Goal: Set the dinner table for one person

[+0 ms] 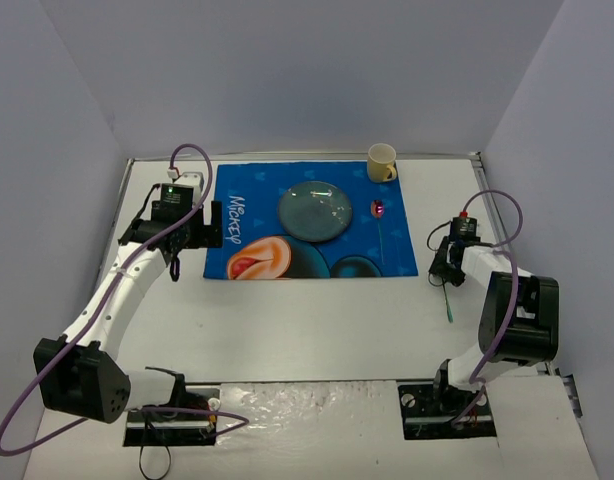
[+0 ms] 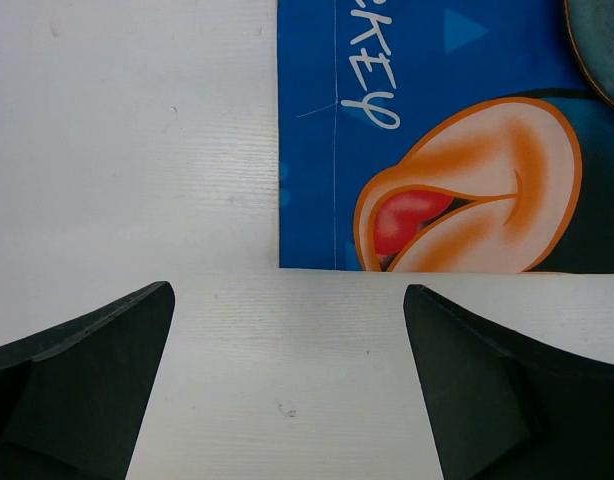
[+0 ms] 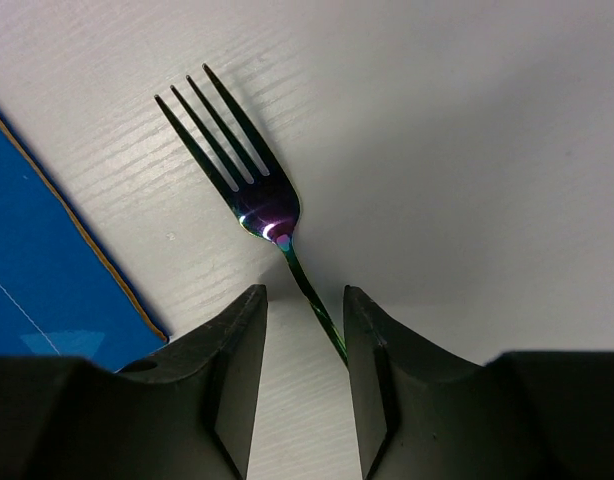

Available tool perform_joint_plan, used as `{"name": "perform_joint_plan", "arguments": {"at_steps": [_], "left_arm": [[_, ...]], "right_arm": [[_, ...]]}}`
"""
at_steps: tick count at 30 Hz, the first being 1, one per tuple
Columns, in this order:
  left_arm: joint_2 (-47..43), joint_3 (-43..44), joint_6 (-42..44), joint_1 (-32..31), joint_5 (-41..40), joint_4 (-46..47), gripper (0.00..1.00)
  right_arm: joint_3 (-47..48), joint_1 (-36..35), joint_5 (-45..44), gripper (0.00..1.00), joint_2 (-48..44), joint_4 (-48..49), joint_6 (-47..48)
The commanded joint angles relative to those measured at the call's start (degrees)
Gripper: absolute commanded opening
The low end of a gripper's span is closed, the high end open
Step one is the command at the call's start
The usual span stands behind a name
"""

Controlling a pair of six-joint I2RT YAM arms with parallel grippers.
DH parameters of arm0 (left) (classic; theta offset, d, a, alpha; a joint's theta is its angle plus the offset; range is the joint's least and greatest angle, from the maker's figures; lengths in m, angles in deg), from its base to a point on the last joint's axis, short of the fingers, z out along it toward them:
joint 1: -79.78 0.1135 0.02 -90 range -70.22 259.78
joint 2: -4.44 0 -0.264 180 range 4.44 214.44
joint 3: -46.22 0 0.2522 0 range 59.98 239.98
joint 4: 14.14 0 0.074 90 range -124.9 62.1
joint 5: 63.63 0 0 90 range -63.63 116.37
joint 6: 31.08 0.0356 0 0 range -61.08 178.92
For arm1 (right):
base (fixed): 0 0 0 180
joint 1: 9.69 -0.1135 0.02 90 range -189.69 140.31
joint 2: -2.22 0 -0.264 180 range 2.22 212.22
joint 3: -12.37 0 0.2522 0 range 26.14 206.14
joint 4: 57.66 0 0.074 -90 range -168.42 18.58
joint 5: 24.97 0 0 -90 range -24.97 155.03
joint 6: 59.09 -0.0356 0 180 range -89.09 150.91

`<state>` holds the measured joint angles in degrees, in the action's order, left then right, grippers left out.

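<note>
It seems you are picking up the fork: your right hand sits half-closed around its handle, but I cannot tell if it grips. Your left hand is spread and empty. Next, pinch firmly and lift toward the placemat.

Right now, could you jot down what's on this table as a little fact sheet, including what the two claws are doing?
Table: white, with a blue cartoon mat on it
Plate: on the mat, near its middle
Cup: at the mat's far right corner
Utensil: on the mat, right of the plate; kind unclear
Fork: off the mat, to its right
Right gripper: jaws either side of the fork's handle, a gap showing
Left gripper: wide open, empty, by the mat's near left corner
</note>
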<state>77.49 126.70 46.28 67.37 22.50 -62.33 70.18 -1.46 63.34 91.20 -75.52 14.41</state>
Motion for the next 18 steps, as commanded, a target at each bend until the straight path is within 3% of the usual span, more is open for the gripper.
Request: {"name": "perform_joint_plan", "arguments": {"at_steps": [1,11,18], "left_arm": [[-1.95,1.02,-0.19,0.36,0.11,1.74,0.97],[-1.91,0.96,-0.28,0.36,0.31,1.83,0.97],[-1.55,0.87,-0.49,0.31,0.67,1.96,0.97]], "right_arm": [[0.08,0.21,0.45,0.28,0.99,1.11,-0.33],[0.2,0.25,-0.28,0.02,0.72,1.07,-0.46],[3.12,-2.29,-5.04,0.0,-5.7,-1.75,-0.11]]}}
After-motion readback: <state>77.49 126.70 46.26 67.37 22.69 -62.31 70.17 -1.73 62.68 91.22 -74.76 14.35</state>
